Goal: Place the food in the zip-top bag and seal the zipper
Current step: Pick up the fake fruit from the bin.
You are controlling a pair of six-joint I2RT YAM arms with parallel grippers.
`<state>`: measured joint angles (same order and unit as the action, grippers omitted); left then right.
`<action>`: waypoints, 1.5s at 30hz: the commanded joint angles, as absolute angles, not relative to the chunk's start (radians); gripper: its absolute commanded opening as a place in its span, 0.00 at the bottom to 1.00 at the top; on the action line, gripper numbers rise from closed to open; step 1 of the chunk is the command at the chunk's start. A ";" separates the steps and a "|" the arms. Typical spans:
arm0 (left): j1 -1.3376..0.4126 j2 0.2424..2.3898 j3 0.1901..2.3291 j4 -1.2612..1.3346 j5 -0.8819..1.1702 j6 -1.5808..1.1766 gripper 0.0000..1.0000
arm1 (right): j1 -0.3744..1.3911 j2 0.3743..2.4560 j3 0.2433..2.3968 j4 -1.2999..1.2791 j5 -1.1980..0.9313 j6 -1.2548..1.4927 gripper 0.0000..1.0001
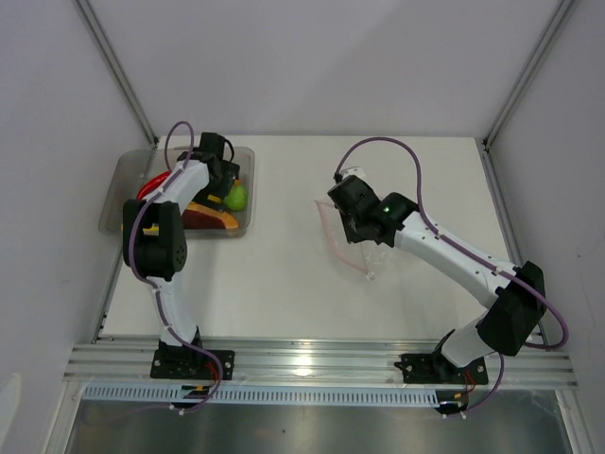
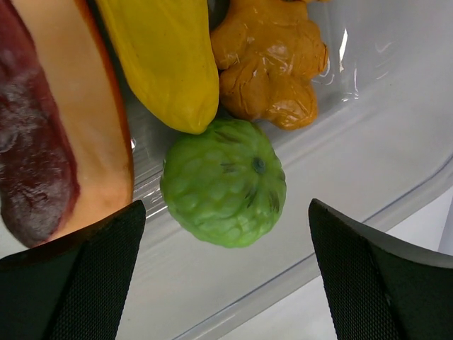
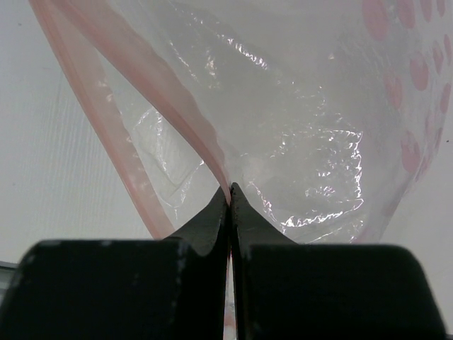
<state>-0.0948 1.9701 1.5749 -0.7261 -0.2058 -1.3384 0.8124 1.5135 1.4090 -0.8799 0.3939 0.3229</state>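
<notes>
Only the left wrist view shows the left claw (image 2: 225,207) spread wide over the green fruit (image 2: 223,183) in the tray (image 2: 375,156). The right wrist view shows the right claw (image 3: 229,193) pinched onto the zipper (image 3: 177,120) of the bag (image 3: 297,120).

The food lies together in the clear tray (image 2: 382,142): a bumpy green round fruit (image 2: 224,183) right at the tip of a smooth yellow piece (image 2: 164,60), a knobbly orange bit (image 2: 269,67) just beside both, and a tan slice (image 2: 64,127) with a dark red face on the left. The zip-top bag (image 3: 297,142) is clear and crinkled, and my right gripper (image 3: 230,195) pinches one side of its pinkish-red zipper (image 3: 170,106). The other side of the strip bows away, so the mouth is unsealed.
</notes>
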 commanded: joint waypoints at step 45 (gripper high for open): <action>-0.288 1.441 1.278 -0.480 -0.086 -1.102 0.01 | 0.713 1.437 1.456 -0.911 0.261 0.350 0.00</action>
<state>-0.2153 1.5608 1.3323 -0.5758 -0.1356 -1.1976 0.7235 1.4876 1.4014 -0.8886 0.2947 0.3279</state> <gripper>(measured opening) 0.734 0.003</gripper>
